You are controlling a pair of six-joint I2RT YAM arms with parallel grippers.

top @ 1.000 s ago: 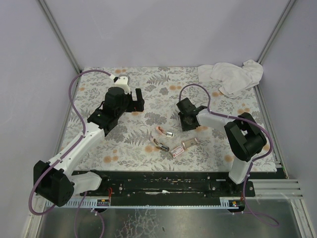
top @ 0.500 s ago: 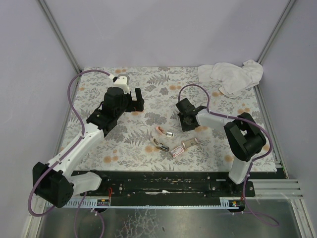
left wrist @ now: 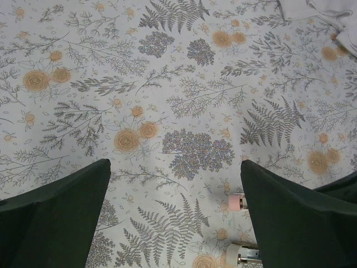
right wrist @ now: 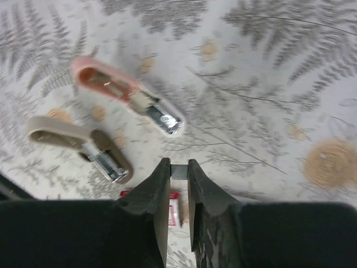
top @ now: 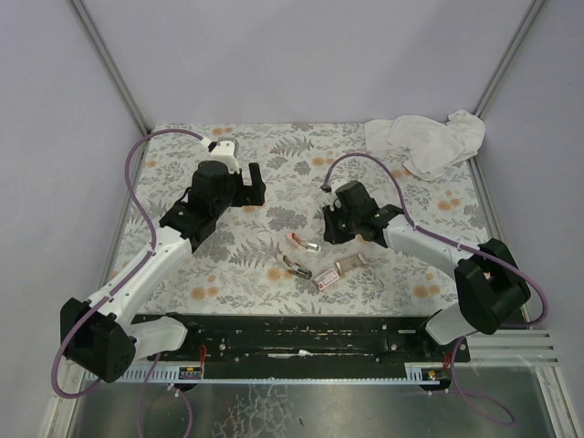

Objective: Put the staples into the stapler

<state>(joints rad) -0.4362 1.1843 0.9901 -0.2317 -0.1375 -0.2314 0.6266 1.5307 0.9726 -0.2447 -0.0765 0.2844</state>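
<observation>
The staples box (top: 329, 277), pink with a tan tray slid out, lies on the floral mat at front centre. A pink stapler (top: 304, 242) and a beige stapler (top: 294, 267) lie open just left of it. My right gripper (top: 332, 228) hovers just behind them. In the right wrist view my right gripper (right wrist: 179, 166) is shut on a small grey metal strip (right wrist: 179, 172), with the pink stapler (right wrist: 125, 100), the beige stapler (right wrist: 83, 144) and the box (right wrist: 173, 212) below. My left gripper (top: 253, 187), open and empty (left wrist: 174, 164), hovers at back left. The stapler ends (left wrist: 237, 202) show by its right finger.
A crumpled white cloth (top: 427, 141) lies at the back right corner, its edge also in the left wrist view (left wrist: 323, 14). Grey walls enclose the mat on three sides. A black rail (top: 310, 333) runs along the near edge.
My right arm has stretched out, its elbow swinging right and down. Its gripper has turned and edged toward the staplers. The left arm has barely moved.
</observation>
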